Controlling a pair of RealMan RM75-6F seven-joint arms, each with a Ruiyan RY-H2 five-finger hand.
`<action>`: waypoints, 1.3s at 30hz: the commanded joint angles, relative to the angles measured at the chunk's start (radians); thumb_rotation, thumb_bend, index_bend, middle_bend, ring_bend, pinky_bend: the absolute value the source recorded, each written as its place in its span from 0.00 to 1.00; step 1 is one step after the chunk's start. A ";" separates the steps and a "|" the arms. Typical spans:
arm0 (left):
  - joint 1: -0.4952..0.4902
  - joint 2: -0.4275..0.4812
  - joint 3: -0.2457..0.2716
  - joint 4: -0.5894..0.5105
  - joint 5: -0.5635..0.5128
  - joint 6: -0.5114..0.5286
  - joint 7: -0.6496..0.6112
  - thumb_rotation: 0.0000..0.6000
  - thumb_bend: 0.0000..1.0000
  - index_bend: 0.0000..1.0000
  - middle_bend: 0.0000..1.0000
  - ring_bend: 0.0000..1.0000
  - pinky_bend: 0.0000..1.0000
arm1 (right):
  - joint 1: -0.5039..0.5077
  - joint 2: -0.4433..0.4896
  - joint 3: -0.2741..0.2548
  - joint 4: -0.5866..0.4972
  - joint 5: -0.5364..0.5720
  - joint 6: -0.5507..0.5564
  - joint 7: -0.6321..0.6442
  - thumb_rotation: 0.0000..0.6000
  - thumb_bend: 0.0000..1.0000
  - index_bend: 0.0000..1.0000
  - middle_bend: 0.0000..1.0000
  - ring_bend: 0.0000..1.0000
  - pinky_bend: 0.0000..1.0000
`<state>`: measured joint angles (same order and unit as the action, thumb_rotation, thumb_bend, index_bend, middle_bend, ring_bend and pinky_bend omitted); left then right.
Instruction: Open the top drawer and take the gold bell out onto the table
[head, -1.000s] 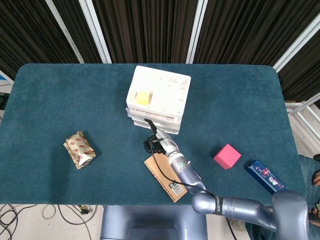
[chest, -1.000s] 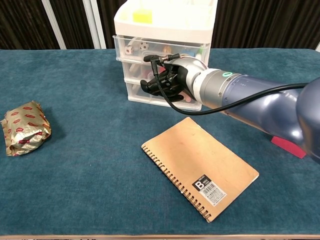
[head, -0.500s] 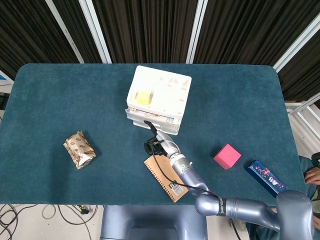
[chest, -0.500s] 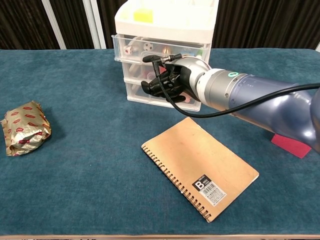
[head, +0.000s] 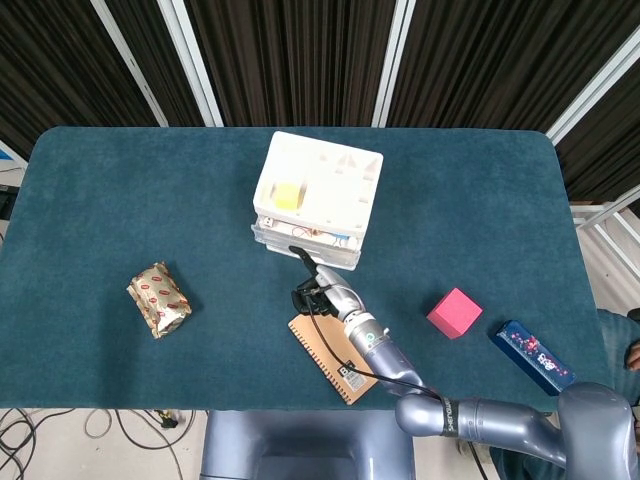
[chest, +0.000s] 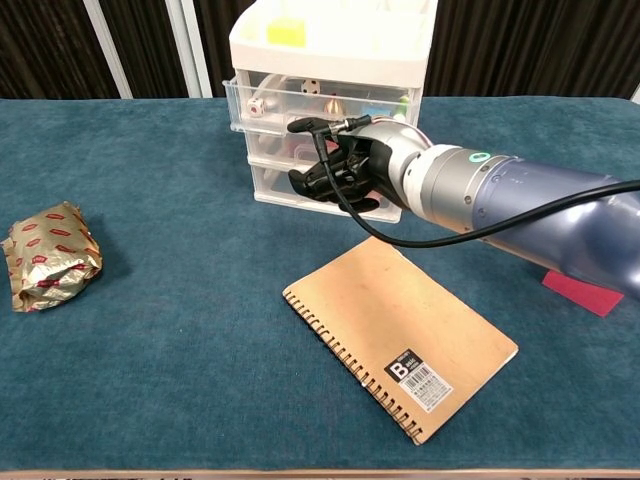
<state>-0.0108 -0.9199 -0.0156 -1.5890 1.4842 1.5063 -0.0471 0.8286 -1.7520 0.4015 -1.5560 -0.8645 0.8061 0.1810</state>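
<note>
While the right hand (chest: 340, 165), fingers curled around nothing I can make out, hovers before the lower drawers, the gold bell (chest: 333, 104) lies at its 12 o'clock.

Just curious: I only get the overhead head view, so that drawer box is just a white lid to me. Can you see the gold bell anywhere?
Observer: Yes. In the chest view the gold bell shows through the clear front of the top drawer, near its middle.
Visitor: Is that drawer open?
Observer: Partly. Its front sticks out past the lower drawers.
Visitor: And what is the hand doing?
Observer: The right hand is in front of the lower drawers, with one finger reaching up to the top drawer's lower edge. It is not touching the bell.
</note>
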 joint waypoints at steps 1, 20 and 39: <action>0.000 0.000 0.000 0.000 0.000 0.000 0.000 1.00 0.20 0.08 0.00 0.00 0.00 | 0.000 -0.002 0.002 0.001 0.003 0.009 -0.003 1.00 0.61 0.02 0.84 0.96 1.00; 0.000 0.000 0.001 -0.003 0.004 0.003 0.006 1.00 0.20 0.08 0.00 0.00 0.00 | -0.078 0.106 -0.058 -0.182 -0.020 0.113 -0.078 1.00 0.61 0.06 0.84 0.96 1.00; -0.004 0.001 0.002 -0.015 0.003 -0.006 0.014 1.00 0.20 0.08 0.00 0.00 0.00 | 0.135 0.457 -0.020 -0.413 0.421 0.073 -0.421 1.00 0.69 0.07 0.86 0.98 1.00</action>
<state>-0.0145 -0.9193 -0.0131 -1.6041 1.4868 1.5001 -0.0327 0.9155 -1.3232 0.3785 -1.9550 -0.5008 0.8802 -0.1944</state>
